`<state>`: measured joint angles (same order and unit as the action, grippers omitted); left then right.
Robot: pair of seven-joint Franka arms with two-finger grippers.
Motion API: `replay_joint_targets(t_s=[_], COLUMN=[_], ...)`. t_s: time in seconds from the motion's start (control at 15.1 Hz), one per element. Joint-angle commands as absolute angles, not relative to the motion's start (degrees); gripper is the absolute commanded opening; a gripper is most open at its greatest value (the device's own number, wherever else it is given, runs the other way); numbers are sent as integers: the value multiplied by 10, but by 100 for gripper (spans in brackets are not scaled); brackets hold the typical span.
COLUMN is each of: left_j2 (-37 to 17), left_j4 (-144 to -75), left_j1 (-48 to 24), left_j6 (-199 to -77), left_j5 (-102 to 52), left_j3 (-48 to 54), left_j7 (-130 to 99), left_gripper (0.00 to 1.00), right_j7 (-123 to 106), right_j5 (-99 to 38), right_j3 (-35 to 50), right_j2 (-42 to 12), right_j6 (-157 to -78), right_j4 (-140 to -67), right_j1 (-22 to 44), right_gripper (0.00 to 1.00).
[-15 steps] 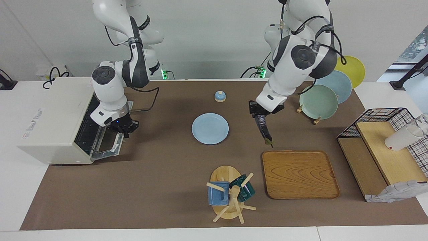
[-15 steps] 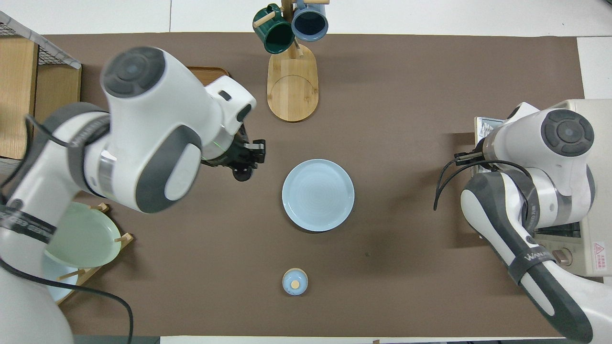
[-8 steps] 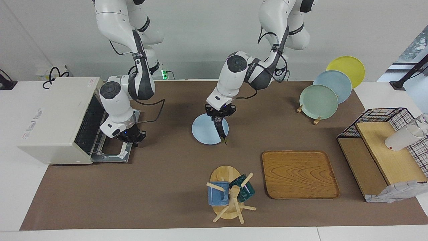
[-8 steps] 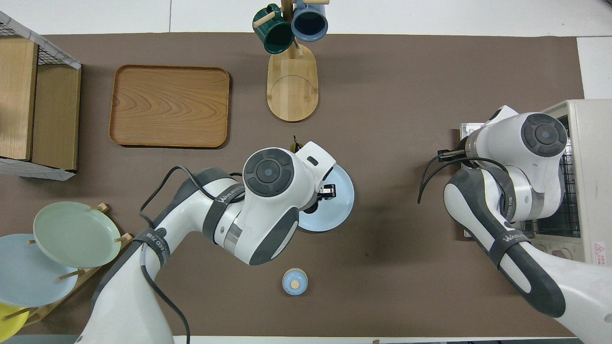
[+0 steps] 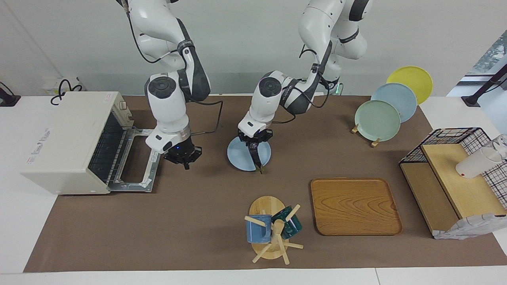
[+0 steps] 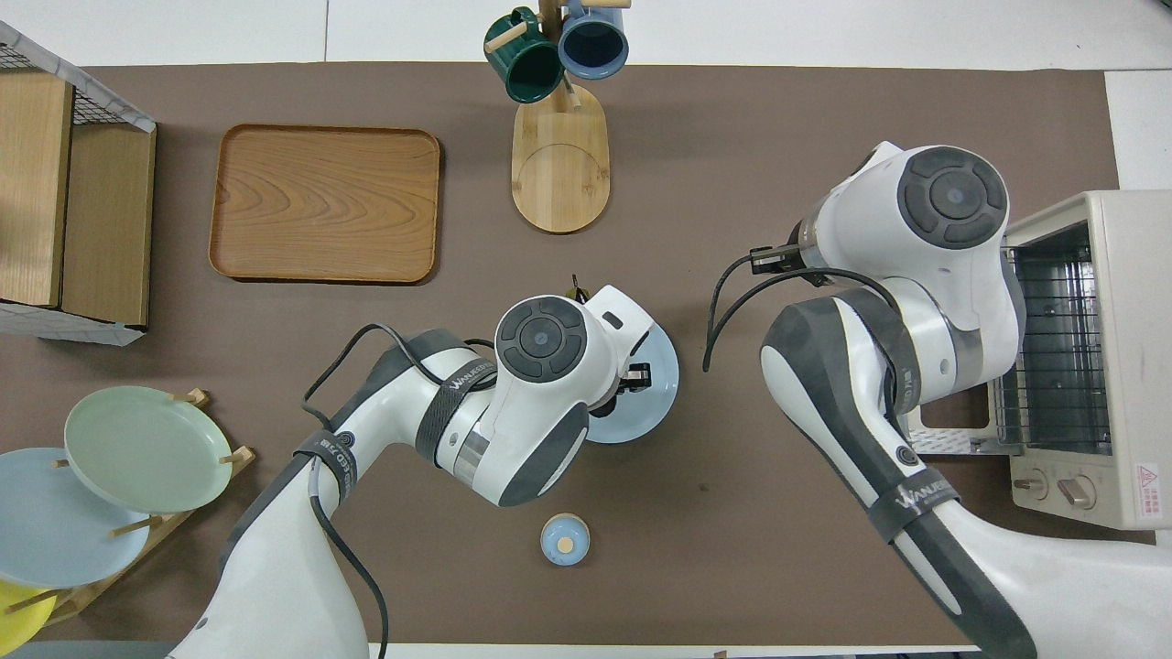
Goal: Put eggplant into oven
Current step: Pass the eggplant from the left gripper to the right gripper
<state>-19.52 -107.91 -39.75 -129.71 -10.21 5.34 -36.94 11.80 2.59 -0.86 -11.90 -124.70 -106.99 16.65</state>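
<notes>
My left gripper (image 5: 254, 142) is shut on the eggplant (image 5: 257, 157), a slim dark vegetable that lies about level over the light blue plate (image 5: 239, 156). Its greenish stem tip is by the plate's rim and also shows in the overhead view (image 6: 575, 291); the rest is hidden there under the arm. The off-white oven (image 5: 67, 138) stands at the right arm's end of the table, its door (image 5: 136, 168) dropped flat and the wire rack inside showing (image 6: 1053, 357). My right gripper (image 5: 183, 160) hangs low over the mat between the oven door and the plate, holding nothing.
A wooden tray (image 5: 354, 206) and a mug tree (image 5: 273, 229) with two mugs lie farther from the robots than the plate. A small blue knobbed lid (image 6: 564, 540) lies nearer. A stand of plates (image 5: 378, 118) and a wire-and-wood rack (image 5: 455, 178) stand at the left arm's end.
My left gripper carried the eggplant from beside the tray to over the plate. My right gripper brought the oven door down flat, let go and moved off toward the plate.
</notes>
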Motion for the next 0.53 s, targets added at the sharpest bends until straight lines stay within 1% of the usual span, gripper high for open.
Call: replay_joint_targets(t_s=[0.0,0.07,0.2,0.27,0.46], left_j2=[-178,-172,-143,-131,-107], left_j4=[-1096,-1093,-1091,-1084,-1043], left_j1=[-402,-399,-369,-354,-283], left_j6=[-1304,-1297,-1275,-1259,-1186], left_j5=[-110,-111,-108,-105,-105], left_j3=[42,39,34,34,33], left_j7=[-369,-367,-365,-362,-313], left_gripper=[100,100,100,100,100], right_j7=[148,168,183,184,196], right_j5=[4,-10,-11,-10,-8], right_j3=[14,32,53,54,54], right_j2=[-121,-121,-121,-121,-121], right_j6=[-1248,-1257,-1252,-1257,-1251], right_j4=[-1053,-1053,-1047,-1047,-1034], right_j1=[164,164,164,165,223], right_gripper=[14,21,74,76,76])
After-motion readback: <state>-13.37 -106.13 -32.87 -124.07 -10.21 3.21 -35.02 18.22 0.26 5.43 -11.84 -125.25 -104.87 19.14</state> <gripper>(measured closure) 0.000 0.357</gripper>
